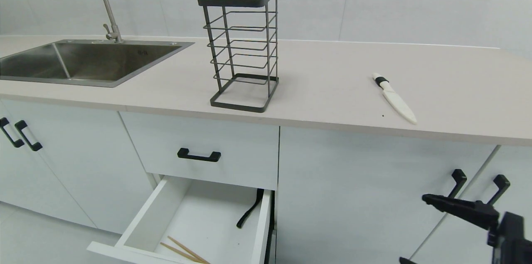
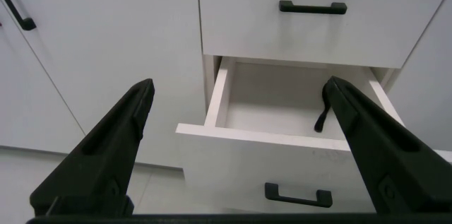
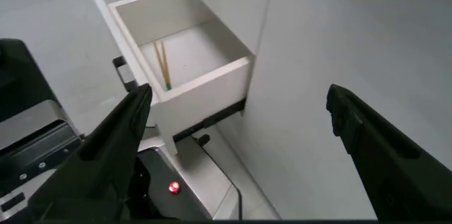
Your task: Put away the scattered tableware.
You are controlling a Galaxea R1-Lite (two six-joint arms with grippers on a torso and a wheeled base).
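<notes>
Knife (image 1: 394, 98) is the one piece of tableware lying loose, flat on the tabletop (image 1: 332, 68) toward the robot's right, its tip pointing at the front edge and its dark-banded handle toward the wall.

The right gripper (image 1: 412, 229) hangs low in front of the cabinet doors, under the tabletop's level and well apart from the knife, fingers spread wide and holding nothing. In its wrist view the right gripper (image 3: 233, 100) looks down on the open drawer (image 3: 205, 75), where a pair of chopsticks (image 3: 164, 65) lies. The left gripper (image 2: 239, 86) is also wide and empty, facing the drawer's front, with a dark slender object (image 2: 323, 114) inside that I cannot identify. A wire rack (image 1: 243, 48) stands on the tabletop between the sink (image 1: 83, 60) and the knife.

Risks, as I judge them: coming up from below, the right arm could clip the cabinet handles or the tabletop's lip. A thin blade lying flat gives the fingers little to pinch, so a shallow close may skid it toward the edge and off. The jutting drawer could also be bumped.
</notes>
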